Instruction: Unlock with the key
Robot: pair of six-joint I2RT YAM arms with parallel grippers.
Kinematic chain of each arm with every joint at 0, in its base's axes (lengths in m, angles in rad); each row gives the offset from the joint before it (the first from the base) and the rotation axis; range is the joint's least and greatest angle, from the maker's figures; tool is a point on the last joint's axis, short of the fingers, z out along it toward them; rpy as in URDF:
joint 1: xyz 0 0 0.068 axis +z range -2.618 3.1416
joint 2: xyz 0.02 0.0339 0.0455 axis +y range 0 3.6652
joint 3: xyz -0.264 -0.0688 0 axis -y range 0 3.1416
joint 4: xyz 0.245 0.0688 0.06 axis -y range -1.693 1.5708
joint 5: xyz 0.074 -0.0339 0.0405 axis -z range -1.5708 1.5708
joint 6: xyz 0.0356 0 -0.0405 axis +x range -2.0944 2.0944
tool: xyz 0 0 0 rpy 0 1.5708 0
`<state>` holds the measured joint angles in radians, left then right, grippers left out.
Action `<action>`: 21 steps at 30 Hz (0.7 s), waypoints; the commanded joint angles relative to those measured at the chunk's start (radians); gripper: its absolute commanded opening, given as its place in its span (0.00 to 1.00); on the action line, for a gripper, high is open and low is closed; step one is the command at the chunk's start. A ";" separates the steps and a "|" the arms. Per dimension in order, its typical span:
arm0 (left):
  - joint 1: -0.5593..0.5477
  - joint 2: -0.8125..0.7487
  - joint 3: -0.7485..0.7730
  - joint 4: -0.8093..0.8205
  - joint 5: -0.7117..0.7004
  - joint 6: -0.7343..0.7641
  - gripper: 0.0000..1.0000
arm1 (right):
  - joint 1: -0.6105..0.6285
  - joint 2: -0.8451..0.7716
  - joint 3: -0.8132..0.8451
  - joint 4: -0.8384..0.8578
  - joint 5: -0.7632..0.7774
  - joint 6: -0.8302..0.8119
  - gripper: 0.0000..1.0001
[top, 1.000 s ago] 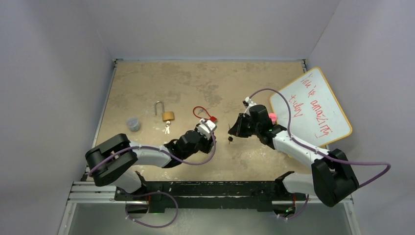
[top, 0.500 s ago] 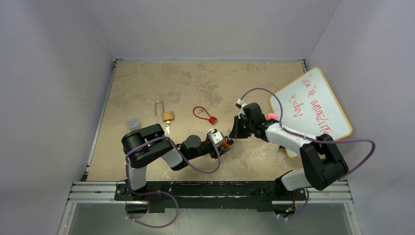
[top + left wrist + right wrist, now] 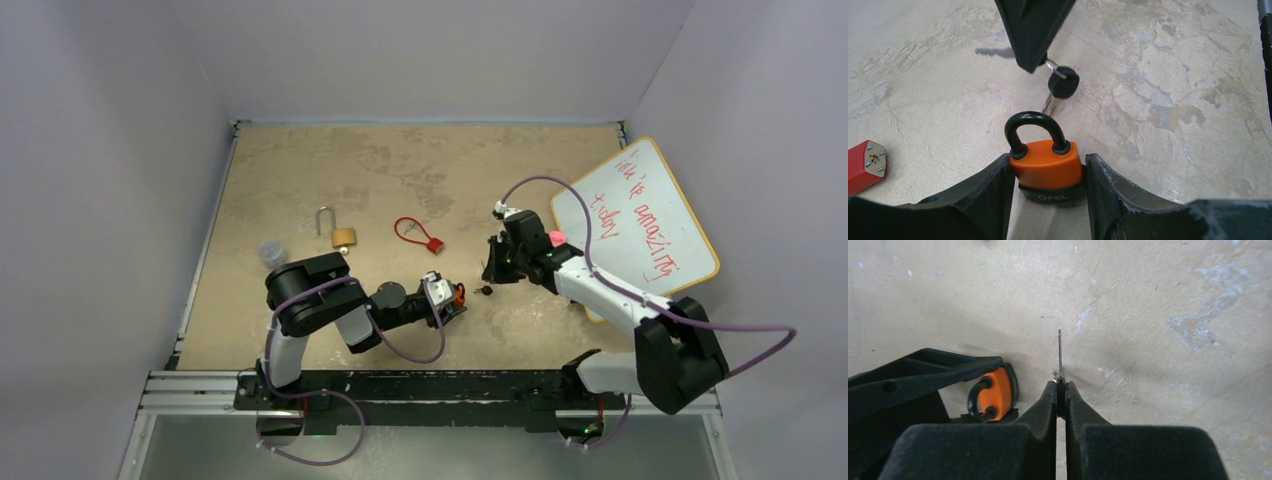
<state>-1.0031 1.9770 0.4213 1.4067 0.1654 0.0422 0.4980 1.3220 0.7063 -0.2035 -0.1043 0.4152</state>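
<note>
Left wrist view showed it best: my left pincer was clamped on the orange padlock, one finger on each side of the body, with the black shackle pointing away from the wrist. All that sat around the middle of the counter, a bit toward the near edge. My right pincer was pinched shut on the key, and the key's black head hung just beside the shackle. Honestly couldn't tell if the blade touched it. A red lock lay off toward the left edge.
</note>
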 commanded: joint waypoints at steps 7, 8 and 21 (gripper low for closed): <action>-0.005 0.009 -0.044 0.070 -0.028 0.038 0.60 | 0.000 -0.129 0.076 -0.106 0.054 0.002 0.00; -0.005 0.001 -0.048 0.059 -0.034 0.040 0.66 | 0.001 -0.129 0.077 -0.110 0.050 0.002 0.00; -0.006 -0.326 -0.096 -0.205 -0.126 -0.013 0.90 | 0.000 -0.162 0.061 -0.085 0.021 0.027 0.00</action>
<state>-1.0031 1.7947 0.3466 1.2835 0.0971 0.0673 0.4980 1.1984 0.7494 -0.2893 -0.0704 0.4259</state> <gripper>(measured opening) 0.895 0.028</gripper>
